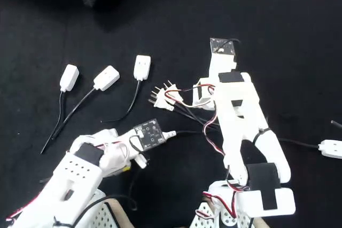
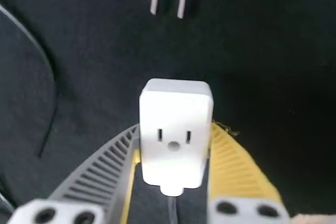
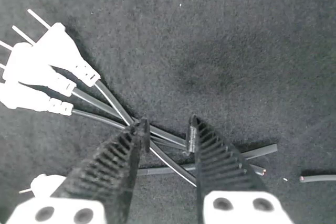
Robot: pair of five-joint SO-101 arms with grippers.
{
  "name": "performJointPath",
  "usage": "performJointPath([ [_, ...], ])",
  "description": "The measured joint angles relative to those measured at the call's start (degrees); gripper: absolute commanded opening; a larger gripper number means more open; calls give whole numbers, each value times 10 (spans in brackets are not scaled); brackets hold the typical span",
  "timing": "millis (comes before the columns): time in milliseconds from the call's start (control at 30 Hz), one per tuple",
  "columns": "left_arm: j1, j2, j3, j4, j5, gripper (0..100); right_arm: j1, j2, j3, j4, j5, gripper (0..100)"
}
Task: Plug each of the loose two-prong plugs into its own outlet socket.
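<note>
Here, the left end effector (image 2: 176, 129) clamps an outlet socket (image 2: 176, 111) — right end effector (image 3: 166, 124) gapes low over cables (image 3: 260, 151).

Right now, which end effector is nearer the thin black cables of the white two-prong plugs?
Right. The right end effector straddles the thin black cables; the left end effector grips a white rectangular outlet socket, away from them.

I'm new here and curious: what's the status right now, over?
Left gripper shut on outlet socket. Right gripper open, straddling crossed cables. Plugs loose, none inserted.
</note>
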Motion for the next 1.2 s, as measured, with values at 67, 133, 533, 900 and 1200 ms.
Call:
performJointPath([
  [67, -4, -20, 0, 20, 18, 238, 0, 0, 0, 0, 0, 127],
  [133, -18, -47, -12, 36, 29, 238, 0, 0, 0, 0, 0, 127],
  [533, 31, -250, -60, 222, 51, 238, 0, 0, 0, 0, 0, 127],
  [900, 22, -181, 50, 88, 85, 238, 0, 0, 0, 0, 0, 126],
  [1200, -20, 11, -2, 2, 46, 205, 0, 0, 0, 0, 0, 126],
])
